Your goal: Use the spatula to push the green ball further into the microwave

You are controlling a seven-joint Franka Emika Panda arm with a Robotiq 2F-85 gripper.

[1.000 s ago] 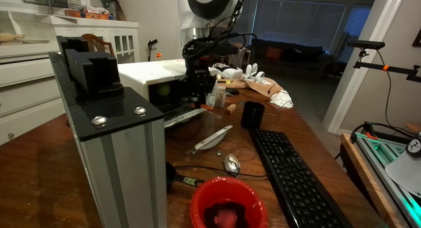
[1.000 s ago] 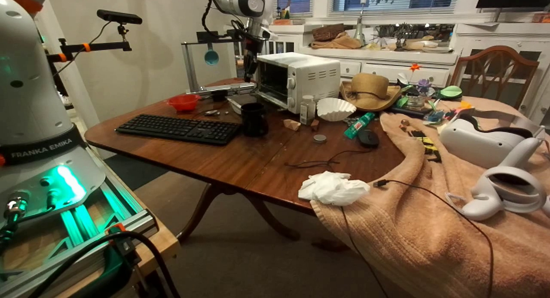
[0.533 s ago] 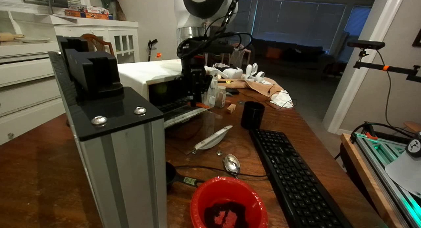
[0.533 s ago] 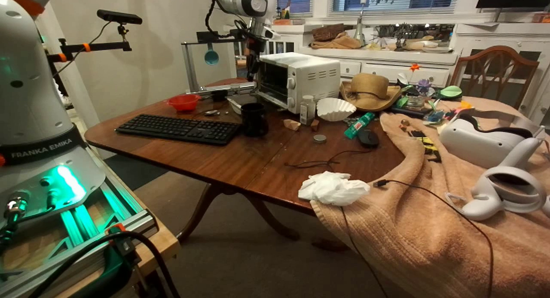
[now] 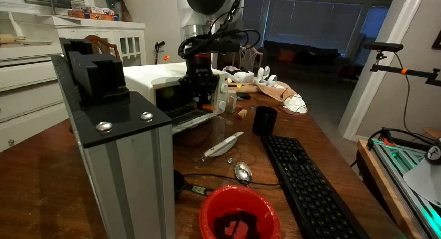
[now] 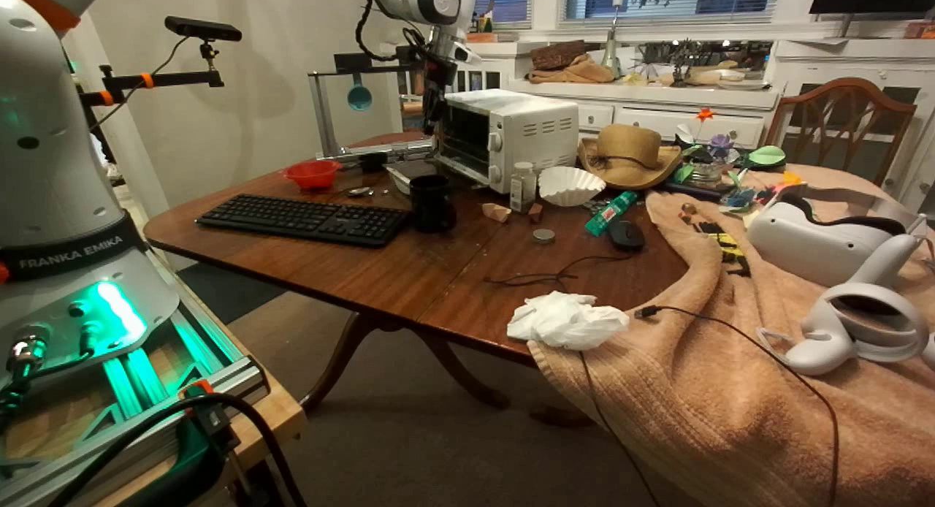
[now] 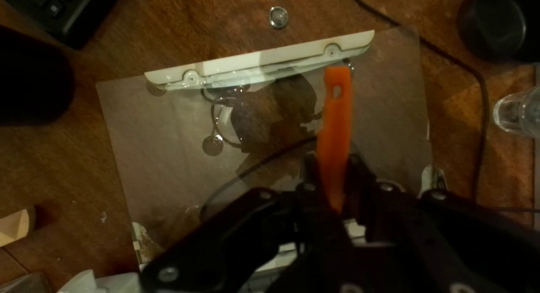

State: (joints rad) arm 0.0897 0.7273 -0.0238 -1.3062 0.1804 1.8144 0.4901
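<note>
Wrist view: we see one black pincer pinching one flat orange spatula handle, single hole near its end. Beneath it, one lowered clear glass door with one white bar. In exterior view, we make out one small round yellow-green ball, dim, inside one white boxy microwave. On brown wooden worktop we count one black keyboard, one black cylindrical mug, one round red bowl, one silver spoon.

White microwave stands open, door lowered; green ball sits dimly inside; orange spatula handle juts above door.
</note>
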